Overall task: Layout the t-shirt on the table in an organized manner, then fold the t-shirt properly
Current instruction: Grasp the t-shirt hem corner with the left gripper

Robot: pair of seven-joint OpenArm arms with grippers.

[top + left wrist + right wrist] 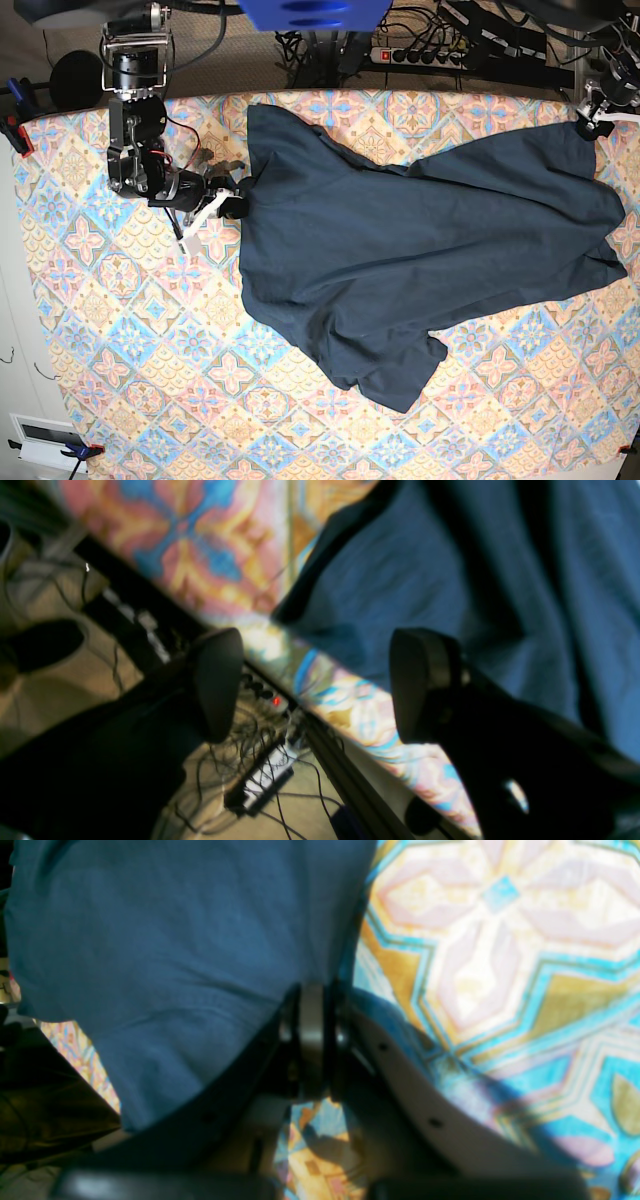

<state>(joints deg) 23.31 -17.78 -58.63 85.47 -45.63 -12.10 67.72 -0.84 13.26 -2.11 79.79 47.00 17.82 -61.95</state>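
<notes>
right tool (312, 1040) pinching t-shirt (400, 250) edge, table (120, 330)

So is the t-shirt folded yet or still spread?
Spread: the t-shirt lies open but rumpled and skewed across the table, no fold made.

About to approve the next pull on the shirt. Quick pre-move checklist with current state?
1. Right claw shut on the t-shirt edge: ok, the jaws are closed at the fabric's left edge.
2. Left claw has fabric: not ok, it is open, with nothing between the fingers.
3. Left claw placed near the shirt: ok, at the far right corner by the table edge.
4. Shirt laid flat: not ok, skewed and creased, one part trailing toward the near edge.
5. Shirt fully on the table: ok in the base view.
6. Neck label position: cannot tell.
</notes>
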